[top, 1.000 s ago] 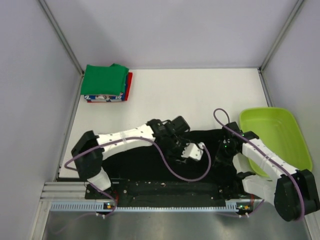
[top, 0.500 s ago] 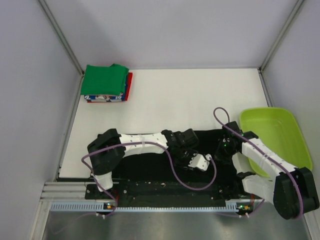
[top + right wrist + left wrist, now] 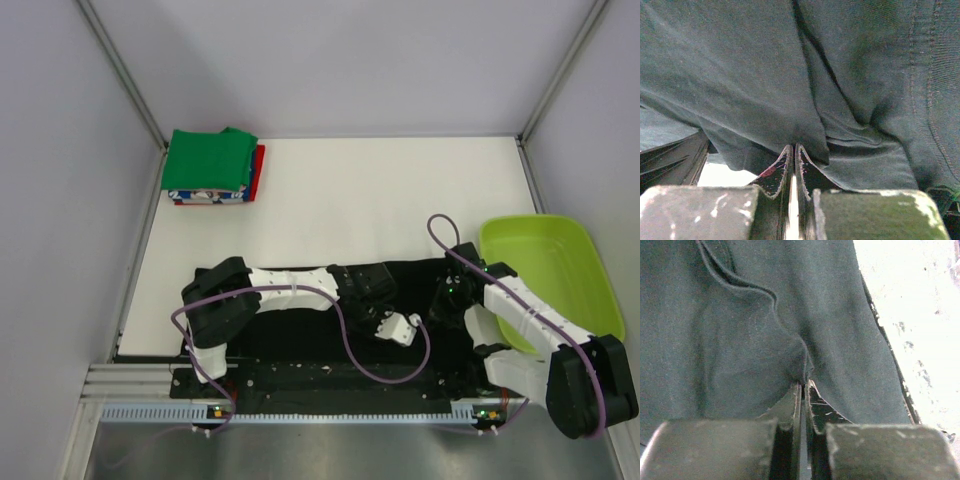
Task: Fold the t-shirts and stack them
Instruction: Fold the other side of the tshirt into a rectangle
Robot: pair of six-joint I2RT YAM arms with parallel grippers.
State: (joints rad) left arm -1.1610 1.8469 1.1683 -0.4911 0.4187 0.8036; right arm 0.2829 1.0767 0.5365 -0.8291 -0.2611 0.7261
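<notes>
A black t-shirt (image 3: 290, 325) lies spread along the near edge of the table between both arms. My left gripper (image 3: 372, 300) is down on its middle; in the left wrist view the gripper (image 3: 803, 384) is shut, pinching a raised fold of the dark cloth (image 3: 740, 340). My right gripper (image 3: 443, 305) rests on the shirt's right part; up close it (image 3: 792, 147) is shut on a bunched edge of the black cloth (image 3: 740, 75). At the back left stands a stack of folded t-shirts: green (image 3: 208, 158) on top, red (image 3: 260, 170) and blue-white patterned (image 3: 205, 196) beneath.
A lime-green plastic tub (image 3: 548, 275) sits at the right edge, close behind the right arm. The white table (image 3: 380, 190) is walled by grey panels at the back and sides. A purple cable (image 3: 345, 345) loops over the black shirt.
My left arm has reached further right and nearer across the black shirt, and its jaws have closed on a fold of it. The right arm has held still.
</notes>
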